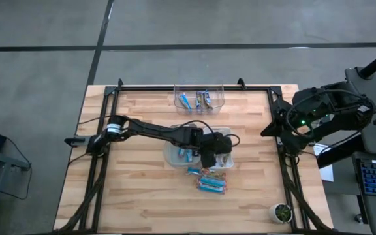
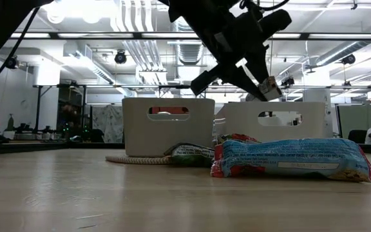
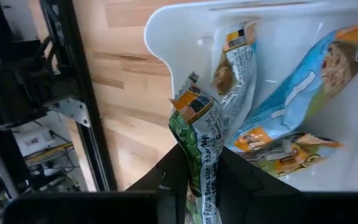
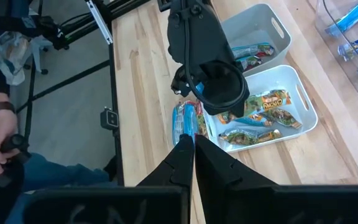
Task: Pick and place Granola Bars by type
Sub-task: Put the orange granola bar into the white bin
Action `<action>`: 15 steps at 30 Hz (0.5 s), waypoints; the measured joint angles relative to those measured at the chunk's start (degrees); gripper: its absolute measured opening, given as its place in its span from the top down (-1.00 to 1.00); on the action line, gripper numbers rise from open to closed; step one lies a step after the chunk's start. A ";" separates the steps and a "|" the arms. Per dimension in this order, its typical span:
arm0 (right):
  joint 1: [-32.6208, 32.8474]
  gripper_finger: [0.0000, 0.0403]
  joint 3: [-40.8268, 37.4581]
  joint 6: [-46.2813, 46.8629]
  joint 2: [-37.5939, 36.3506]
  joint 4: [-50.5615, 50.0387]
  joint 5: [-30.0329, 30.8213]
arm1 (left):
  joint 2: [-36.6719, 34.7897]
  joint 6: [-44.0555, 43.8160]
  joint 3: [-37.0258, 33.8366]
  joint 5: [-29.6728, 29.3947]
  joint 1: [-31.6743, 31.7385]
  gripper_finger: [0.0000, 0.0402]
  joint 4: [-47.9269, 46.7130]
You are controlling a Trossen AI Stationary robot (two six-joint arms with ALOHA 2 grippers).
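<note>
1. The left gripper (image 3: 197,180) holds a green-and-gold shiny wrapped granola bar (image 3: 199,143), its fingers (image 3: 169,177) closed on the wrapper's two sides.
2. The held bar's long axis runs straight out from between the fingers, and its crimped free end points toward the white plastic bin (image 3: 166,25).
3. It hangs above that bin's rim, clear of the gold-wrapped bars (image 3: 278,146) lying inside.
4. In the low view, a blue-wrapped bar (image 2: 288,160) lies flat on the wooden surface (image 2: 108,193), long axis across the picture, in front of the bins.
5. The right gripper (image 4: 193,149) waits at the right edge of the surface, fingers pressed together on nothing.
</note>
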 joint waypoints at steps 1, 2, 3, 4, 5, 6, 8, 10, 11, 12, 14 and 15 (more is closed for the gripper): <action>0.00 0.96 0.00 -0.06 0.00 0.01 0.00 | 0.00 0.02 0.00 0.00 0.00 0.77 0.20; 0.00 0.96 0.00 -0.10 0.00 0.01 0.00 | 0.00 0.02 0.00 0.00 0.00 0.77 0.49; 0.00 0.96 0.00 -0.12 0.00 -0.01 0.00 | 0.00 0.02 0.00 0.00 0.00 0.77 0.65; 0.00 0.96 0.00 -0.12 0.00 0.01 0.00 | 0.00 0.02 0.00 0.00 0.00 0.77 0.63; 0.00 0.96 0.00 -0.12 0.00 0.01 0.00 | 0.00 0.02 0.00 0.00 0.00 0.77 0.54; 0.00 0.96 0.00 -0.14 0.00 -0.01 0.00 | 0.00 0.02 0.00 -0.01 -0.02 0.77 0.46; 0.00 0.96 0.00 -0.14 0.00 0.01 0.00 | 0.00 0.02 0.00 0.00 -0.02 0.77 0.43; 0.00 0.96 0.00 -0.14 0.00 0.01 0.00 | -0.02 -0.01 0.00 -0.02 -0.02 0.77 0.43; 0.00 0.96 0.00 -0.13 0.00 0.01 0.00 | -0.02 -0.01 0.00 -0.02 -0.02 0.77 0.43; 0.00 0.96 0.00 -0.14 0.00 0.01 0.00 | -0.02 0.00 0.00 -0.02 -0.02 0.77 0.43; 0.00 0.96 0.00 -0.14 0.00 0.01 0.00 | -0.02 -0.03 0.00 -0.07 -0.07 0.77 0.43; 0.00 0.96 0.00 -0.14 0.00 0.01 0.00 | -0.02 -0.03 0.00 -0.07 -0.07 0.77 0.43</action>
